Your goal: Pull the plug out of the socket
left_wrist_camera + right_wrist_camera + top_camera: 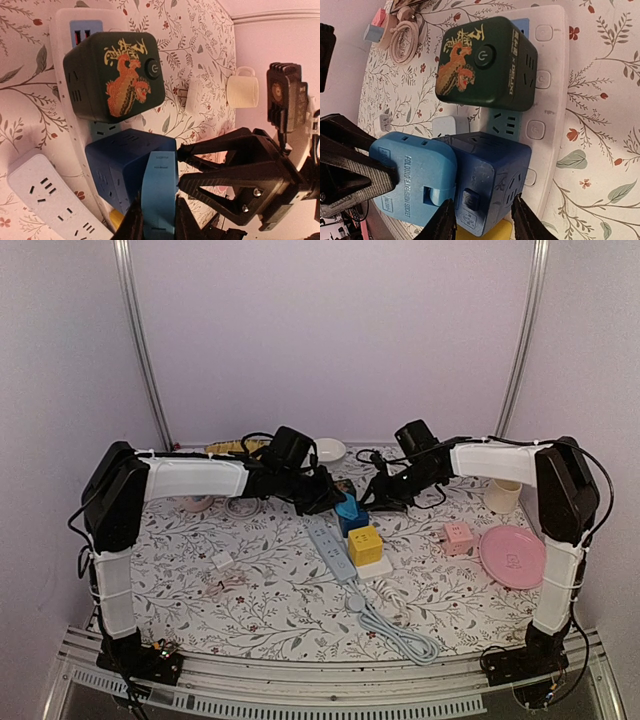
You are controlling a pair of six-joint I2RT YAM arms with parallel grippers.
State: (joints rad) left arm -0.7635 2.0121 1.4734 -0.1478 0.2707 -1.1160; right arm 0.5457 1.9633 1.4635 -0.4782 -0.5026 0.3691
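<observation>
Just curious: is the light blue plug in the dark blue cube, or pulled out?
In: the light blue plug sits flush against the dark blue cube, no prongs showing.

top: high, from near edge, whole counter (250,580) | wrists: close-up, facing each other | shared: blue cube (115,170), dark green cube (485,65)

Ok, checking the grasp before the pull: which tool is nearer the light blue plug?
Left. The left tool is clamped on the light blue plug; the right tool straddles the dark blue cube it plugs into.
</observation>
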